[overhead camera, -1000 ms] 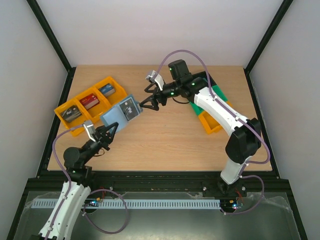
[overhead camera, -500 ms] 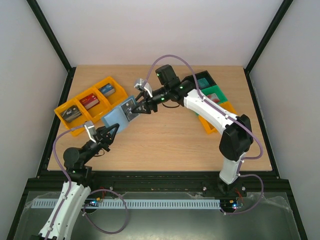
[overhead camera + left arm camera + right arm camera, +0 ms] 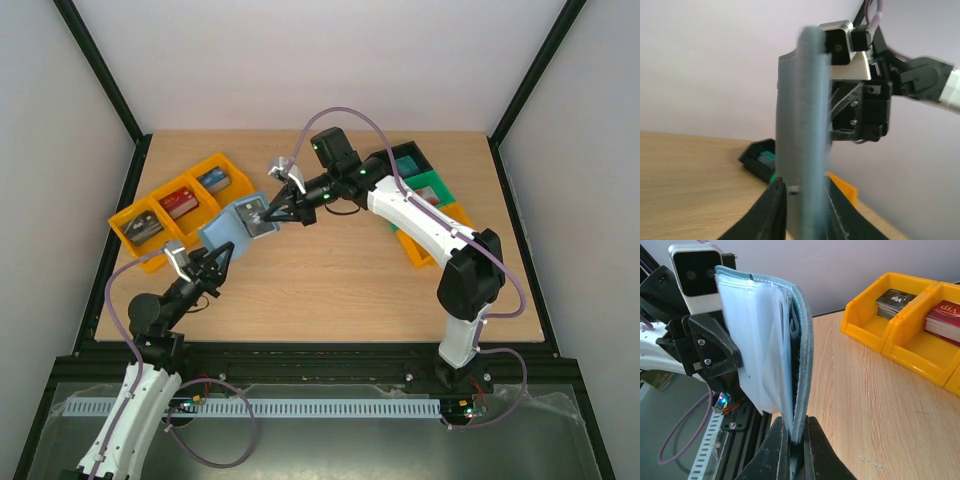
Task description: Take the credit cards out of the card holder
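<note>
The card holder [image 3: 238, 225] hangs open above the table's left middle, with the credit cards [image 3: 257, 218] tucked in its far half. The right gripper [image 3: 268, 213], open and clear a second ago, now clamps the far edge, while the left gripper [image 3: 213, 258] is letting go of the near edge. With the far edge gripped, the left hand is coming free to draw a card. The orange trays [image 3: 150, 262] sit close behind, crowding any pull.

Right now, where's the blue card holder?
Top view, left of centre: the blue bifold card holder is held by the right tool as the left tool lets go, just right of the orange plastic trays.
</note>
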You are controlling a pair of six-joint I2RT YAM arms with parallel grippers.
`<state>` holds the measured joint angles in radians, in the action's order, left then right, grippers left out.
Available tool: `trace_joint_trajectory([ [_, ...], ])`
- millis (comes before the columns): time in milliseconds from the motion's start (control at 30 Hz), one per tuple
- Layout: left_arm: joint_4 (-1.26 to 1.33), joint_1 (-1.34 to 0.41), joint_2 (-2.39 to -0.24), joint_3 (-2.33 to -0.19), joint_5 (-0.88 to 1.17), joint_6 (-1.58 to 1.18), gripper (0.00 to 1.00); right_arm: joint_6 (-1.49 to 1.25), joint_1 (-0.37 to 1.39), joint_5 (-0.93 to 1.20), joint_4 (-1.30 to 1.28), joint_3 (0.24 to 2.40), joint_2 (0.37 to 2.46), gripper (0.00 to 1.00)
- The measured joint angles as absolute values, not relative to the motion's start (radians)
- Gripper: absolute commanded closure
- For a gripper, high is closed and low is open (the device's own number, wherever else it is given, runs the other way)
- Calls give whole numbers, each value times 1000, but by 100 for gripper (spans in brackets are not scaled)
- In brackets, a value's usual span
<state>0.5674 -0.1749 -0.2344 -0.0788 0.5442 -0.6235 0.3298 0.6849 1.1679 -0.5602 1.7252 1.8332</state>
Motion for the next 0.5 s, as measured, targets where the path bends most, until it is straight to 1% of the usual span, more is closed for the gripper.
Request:
trace_joint_trajectory([
  [33, 566, -177, -234, -79, 531, -620, 52, 329, 685, 1166, -561, 1725, 1833, 98],
  [67, 563, -181, -235, -79, 515, -622, 41, 326, 685, 1162, -562, 1725, 1833, 98],
  [100, 560, -182, -235, -79, 500, -620, 33, 318, 685, 1154, -563, 1725, 1833, 98],
  [167, 550, -186, -236, -79, 468, -617, 26, 286, 685, 1122, -561, 1725, 1833, 98],
  [267, 540, -186, -232, -79, 422, -608, 20, 222, 686, 1028, -547, 1725, 1833, 98],
  [400, 524, -184, -208, -79, 349, -590, 19, 99, 686, 831, -514, 1725, 1833, 98],
  [433, 520, -181, -201, -79, 327, -587, 21, 57, 686, 762, -506, 1725, 1833, 98],
  [500, 508, -170, -193, -79, 290, -583, 30, -3, 687, 635, -503, 1727, 1835, 98],
])
